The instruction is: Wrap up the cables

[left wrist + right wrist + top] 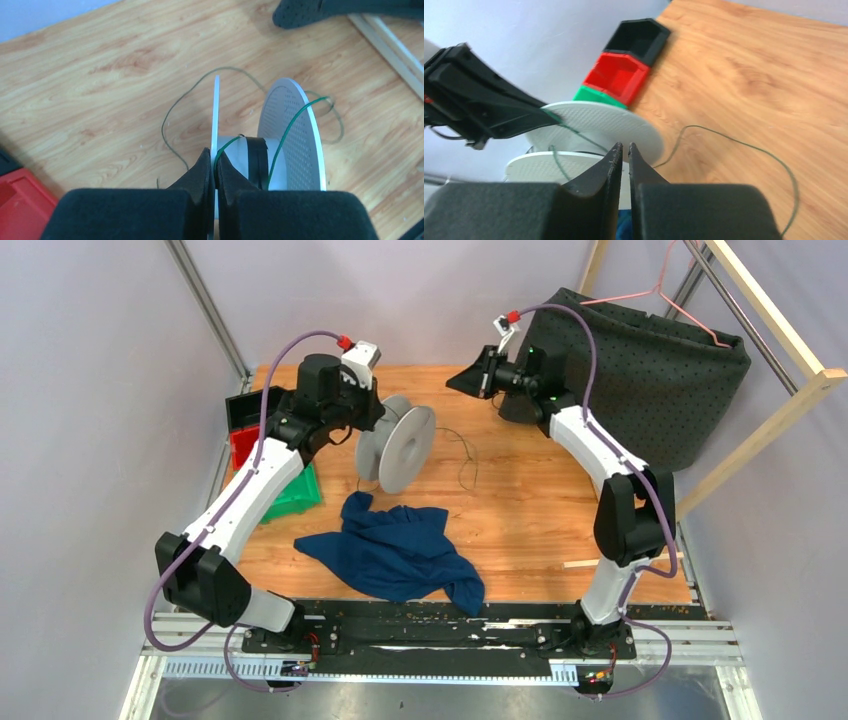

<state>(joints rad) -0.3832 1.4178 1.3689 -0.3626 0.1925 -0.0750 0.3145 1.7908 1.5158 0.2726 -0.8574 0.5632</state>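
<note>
When tracing the cable (286, 136), start at the hub of the spool (405, 445) and follow the thin green strand out past the far flange, then down onto the desk (540, 510). Lies there in loose, dark loops on the spool's right side, away from the left arm.

Note the spool standing on its rims, with its axis level and running roughly left to right. Winding, then, judged as a matter of carrying slack around that level axis.

Clamped on the edge of the near flange: left pincer (215, 159), pads pressed onto the thin white disc, apparently to steady it.

Raised above the desk beyond the loops and aimed toward the spool: right pincer (624, 147), fingers drawn nearly together with a mere sliver between. Nothing seen held there.

Going by this layout, count the right arm as the free one and the nearer to the slack. Look for that slack below its tips and toward the near edge. Expect a need to spread those fingers and descend before any grab. Beware the strand's thinness against the wood grain.
</note>
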